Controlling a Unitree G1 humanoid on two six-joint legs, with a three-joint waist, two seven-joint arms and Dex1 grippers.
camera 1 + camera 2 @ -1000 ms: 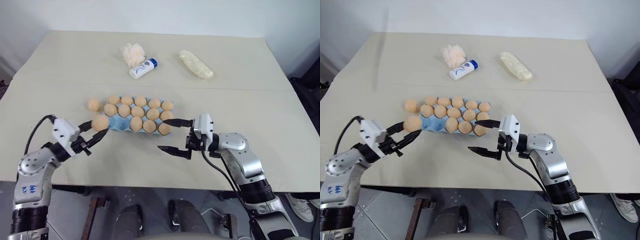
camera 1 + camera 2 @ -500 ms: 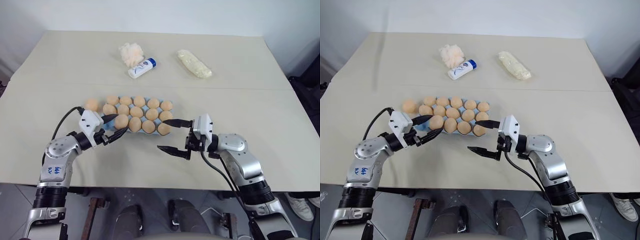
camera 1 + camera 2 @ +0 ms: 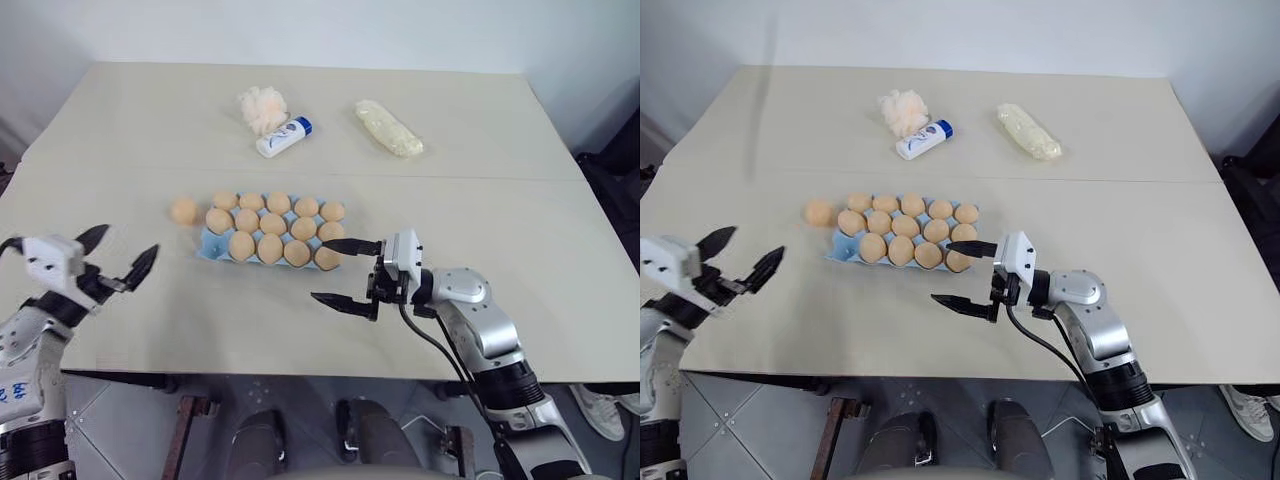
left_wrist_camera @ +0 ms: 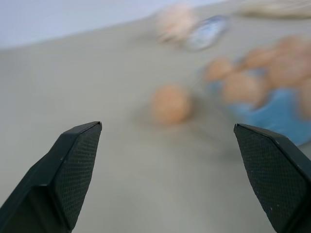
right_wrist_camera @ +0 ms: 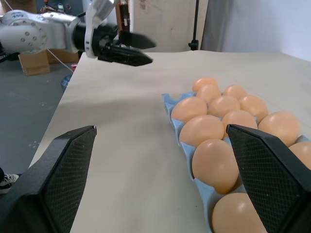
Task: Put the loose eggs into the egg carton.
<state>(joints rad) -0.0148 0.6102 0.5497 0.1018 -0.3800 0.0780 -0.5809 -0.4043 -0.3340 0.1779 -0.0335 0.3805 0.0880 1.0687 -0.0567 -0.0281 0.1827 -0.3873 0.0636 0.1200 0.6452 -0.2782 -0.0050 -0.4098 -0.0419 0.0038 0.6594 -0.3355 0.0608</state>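
Presently: one loose tan oval egg (image 3: 184,210) lies on the beige table (image 3: 480,200) just beside the light blue moulded egg carton's (image 3: 214,248) far-left corner, well apart from the left gripper (image 3: 118,252), spread empty at the table's left edge. Right gripper (image 3: 345,272), spread, hovers beside the carton's right end. Carton eggs: fourteen. Grey floor below.

Left gripper (image 3: 118,258), which held a smooth orange-tan egg (image 3: 241,244) a second ago, has set it in the second cup from the left in the front row of the light blue moulded egg carton (image 3: 212,250). Its black fingers now stand wide apart, empty. Arm has pulled back left, well clear of the carton.
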